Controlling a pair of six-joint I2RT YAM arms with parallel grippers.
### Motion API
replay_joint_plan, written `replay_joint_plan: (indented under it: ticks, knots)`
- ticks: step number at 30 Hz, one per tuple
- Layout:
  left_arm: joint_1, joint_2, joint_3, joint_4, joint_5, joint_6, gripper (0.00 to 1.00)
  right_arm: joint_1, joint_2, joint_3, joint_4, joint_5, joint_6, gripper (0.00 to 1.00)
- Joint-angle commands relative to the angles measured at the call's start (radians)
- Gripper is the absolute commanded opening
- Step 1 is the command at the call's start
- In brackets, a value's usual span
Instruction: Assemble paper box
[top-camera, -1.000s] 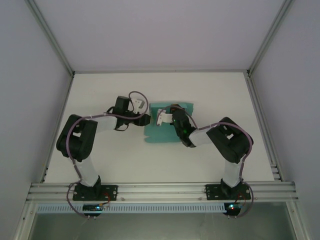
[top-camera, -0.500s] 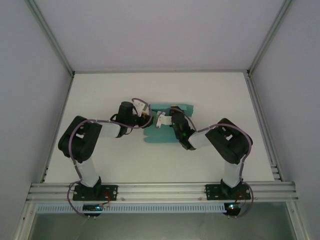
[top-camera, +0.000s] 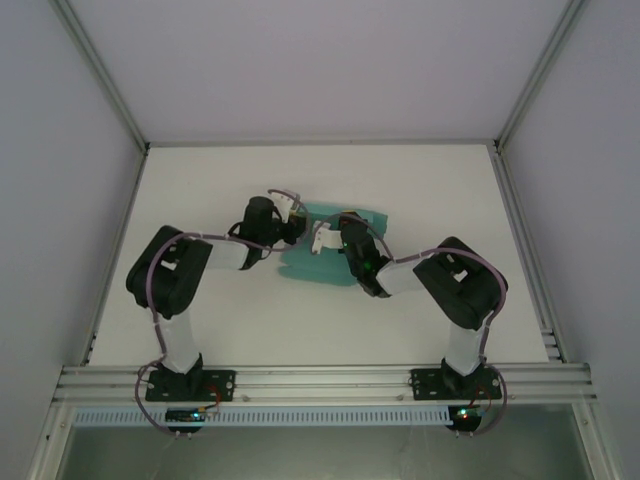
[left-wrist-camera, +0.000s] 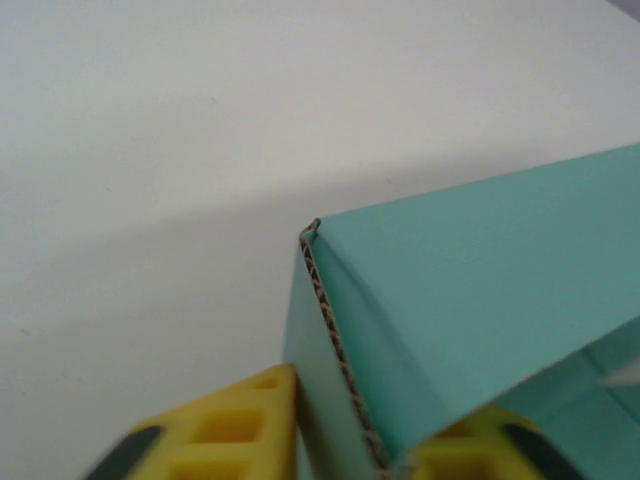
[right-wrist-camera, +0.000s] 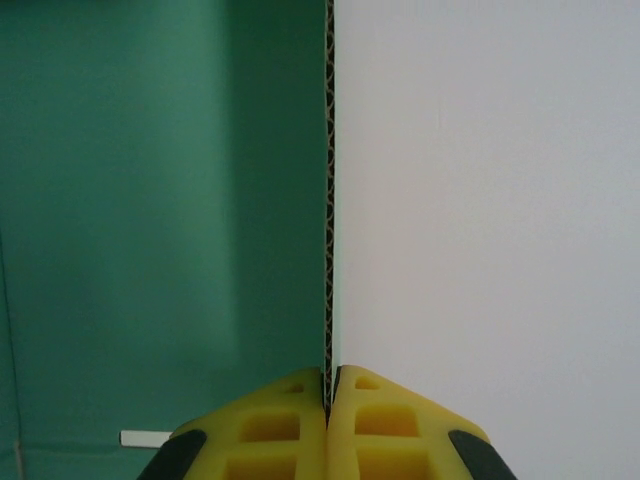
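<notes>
The white table (top-camera: 455, 190) is carrying a single item: the teal-green paper box (top-camera: 308, 272), a partly folded cardboard sheet, is lying on the table's far middle, with the table's white surface showing around it on all sides.

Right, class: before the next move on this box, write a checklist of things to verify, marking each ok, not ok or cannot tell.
1. Right gripper clamped on a panel edge of the paper box: ok.
2. Left gripper closed across a raised flap: ok.
3. Box resting on the table, well away from its edges: ok.
4. Flap untorn where it is pinched: cannot tell.
5. Grippers not touching each other: cannot tell; they sit very close in the top view.
</notes>
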Motion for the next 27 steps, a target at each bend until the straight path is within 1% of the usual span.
replay_joint_plan:
  ticks: [1,2,3,5,7,9,11,15,16,18,20,21,22,24,25,26,27]
  knots:
    - [-0.030,0.033,0.019,0.016,-0.158,-0.016,0.05,0.010,0.023,-0.021,-0.211,-0.066,0.044,0.00]
    - [-0.040,0.037,0.021,0.011,-0.198,-0.011,0.00,0.011,0.023,-0.020,-0.214,-0.068,0.050,0.00]
    - [-0.052,0.044,0.025,0.000,-0.247,-0.010,0.00,0.010,0.022,-0.017,-0.222,-0.067,0.057,0.00]
    - [-0.062,0.056,0.039,-0.036,-0.281,-0.002,0.00,0.009,0.022,-0.012,-0.232,-0.062,0.069,0.00]
    - [-0.060,0.059,0.037,-0.053,-0.284,-0.009,0.00,0.009,0.021,-0.014,-0.228,-0.057,0.074,0.00]
    - [-0.060,0.057,0.031,-0.063,-0.268,-0.005,0.15,0.009,0.021,-0.015,-0.224,-0.055,0.074,0.00]
    - [-0.060,0.057,0.035,-0.083,-0.236,0.003,0.24,0.008,0.019,-0.014,-0.224,-0.054,0.075,0.00]
    - [-0.060,0.063,0.038,-0.098,-0.205,0.003,0.25,0.005,0.020,-0.009,-0.224,-0.053,0.076,0.00]
    - [-0.059,0.065,0.042,-0.109,-0.204,0.010,0.24,0.004,0.022,-0.006,-0.226,-0.050,0.077,0.00]
    - [-0.060,0.060,0.050,-0.127,-0.210,0.013,0.14,0.003,0.026,-0.003,-0.224,-0.052,0.077,0.00]
    - [-0.059,0.055,0.056,-0.133,-0.234,0.015,0.13,0.003,0.027,0.000,-0.211,-0.052,0.084,0.00]
    - [-0.059,0.058,0.061,-0.133,-0.249,0.014,0.10,0.001,0.025,-0.003,-0.210,-0.058,0.092,0.00]
    - [-0.060,0.063,0.068,-0.135,-0.269,0.009,0.00,0.001,0.019,-0.002,-0.220,-0.064,0.107,0.00]
    - [-0.060,0.072,0.085,-0.152,-0.290,-0.001,0.00,-0.001,0.002,0.009,-0.259,-0.070,0.164,0.00]
    - [-0.060,0.071,0.085,-0.152,-0.292,-0.009,0.00,-0.004,-0.010,0.014,-0.268,-0.069,0.200,0.05]
    - [-0.060,0.064,0.080,-0.147,-0.293,-0.020,0.00,-0.009,-0.029,0.018,-0.276,-0.066,0.239,0.14]
    - [-0.060,0.053,0.074,-0.144,-0.291,-0.028,0.00,-0.013,-0.050,0.019,-0.285,-0.066,0.276,0.25]
